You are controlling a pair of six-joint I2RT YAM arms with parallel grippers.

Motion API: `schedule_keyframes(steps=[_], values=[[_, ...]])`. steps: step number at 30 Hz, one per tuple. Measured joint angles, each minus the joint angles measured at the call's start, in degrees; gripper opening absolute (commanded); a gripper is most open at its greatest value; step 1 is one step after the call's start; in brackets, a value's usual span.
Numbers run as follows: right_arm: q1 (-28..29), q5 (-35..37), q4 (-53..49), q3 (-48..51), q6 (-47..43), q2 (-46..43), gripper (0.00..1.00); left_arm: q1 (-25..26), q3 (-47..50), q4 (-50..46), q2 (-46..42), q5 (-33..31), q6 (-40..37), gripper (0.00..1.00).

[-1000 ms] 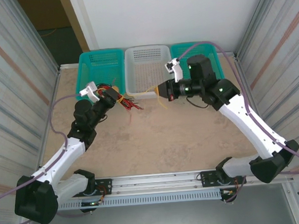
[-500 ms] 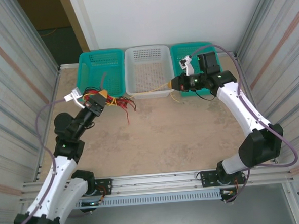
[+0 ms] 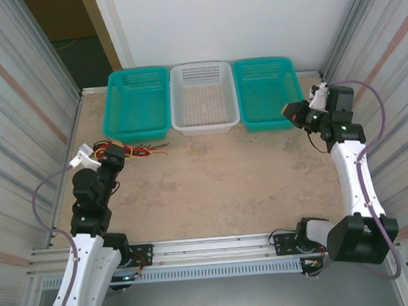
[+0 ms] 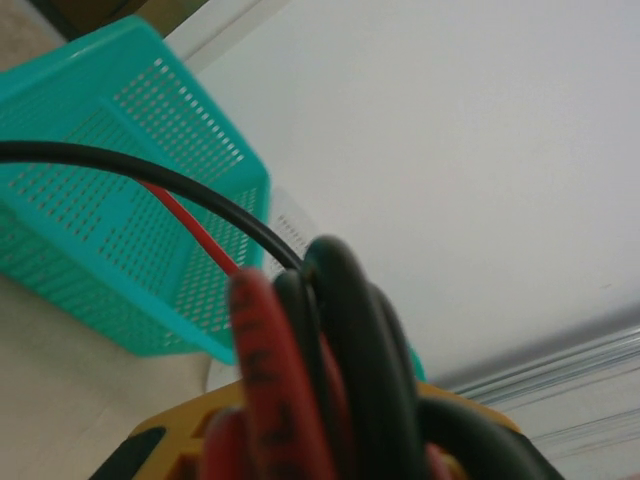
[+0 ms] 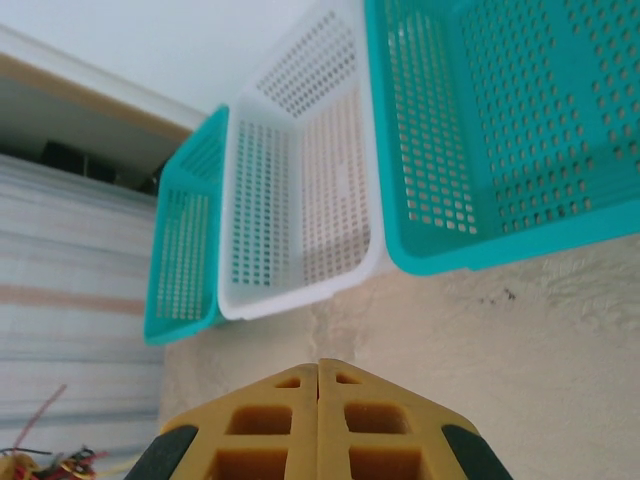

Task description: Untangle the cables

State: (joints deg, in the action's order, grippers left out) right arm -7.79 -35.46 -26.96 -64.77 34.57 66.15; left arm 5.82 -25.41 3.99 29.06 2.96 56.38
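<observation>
Cables point(image 3: 136, 151), top camera first: the red, black and yellowish bundle is over the left side of the desk point(image 3: 219, 180), just in front of the left teal basket point(image 3: 137, 101). Its bunched end is at the left hand point(image 3: 114, 153), and loose strands trail off to the right, so the long axis runs roughly along the basket fronts. I cannot tell whether those ends rest on the desk or hang just clear of it. The right hand point(image 3: 293, 113) is well apart on the opposite side, beside the near corner of the right teal basket point(image 3: 266, 87). The white basket point(image 3: 204, 97) stands between the two teal ones. Left wrist camera: thick loops of red and black wire point(image 4: 330, 380) crowd the lens just above the yellow pads point(image 4: 170, 435), and one black and one red strand arc away in front of the teal basket. I read the left hand as pinching the bundle, though the wires hide the contact itself. Right wrist camera: the right hand's fingers are pressed flat together with nothing between them. They aim at bare desk before the white basket, and the tangle point(image 5: 45, 462) is small in the lower-left corner. My judgement: the left hand already has the bundle, so the free ends point toward the right hand, which would have to cross the desk to reach them.
</observation>
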Motion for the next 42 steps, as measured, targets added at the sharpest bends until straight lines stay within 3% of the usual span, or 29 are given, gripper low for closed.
schedule_keyframes(steps=[3,6,8,11,14,20,23,26,30,35,42], values=[[1.27,1.49,0.0,-2.49,0.57,-0.92,0.04,0.0,0.76,-0.85,1.99,1.88,0.11,0.0],[9.4,4.79,-0.48,-5.44,-1.77,0.07,0.31,0.0,0.76,-0.79,6.21,5.66,0.44,0.0],[18.82,7.32,-1.07,-7.13,-4.94,1.7,0.52,0.0,0.37,-0.85,10.21,9.11,0.5,0.0],[32.02,9.57,-2.08,-7.56,-9.22,5.22,0.68,0.02,-0.7,-0.74,16.31,13.99,1.57,0.0],[38.97,10.4,-2.05,-4.66,-11.39,7.76,0.75,0.02,-1.2,-0.35,18.36,17.31,3.1,0.0],[46.29,12.11,-2.49,1.57,-14.45,12.22,0.81,0.33,-5.81,2.38,21.57,23.15,4.79,0.0],[47.93,12.87,-2.67,1.68,-16.17,14.99,0.77,1.05,-7.61,3.69,22.97,25.49,5.27,0.0],[47.95,13.2,-2.64,1.68,-17.68,16.83,0.66,1.31,-8.02,4.07,23.12,26.67,5.49,0.0],[47.95,12.96,-2.82,1.68,-19.02,18.36,0.28,1.31,-8.17,4.15,23.12,27.3,5.57,0.0],[48.02,12.98,-3.13,1.68,-19.89,18.32,0.0,1.31,-9.49,1.84,23.15,27.02,4.15,0.0],[46.47,14.23,-3.19,2.73,-20.17,13.18,0.0,-0.94,-11.34,-7.34,20.57,23.56,0.76,0.0]])
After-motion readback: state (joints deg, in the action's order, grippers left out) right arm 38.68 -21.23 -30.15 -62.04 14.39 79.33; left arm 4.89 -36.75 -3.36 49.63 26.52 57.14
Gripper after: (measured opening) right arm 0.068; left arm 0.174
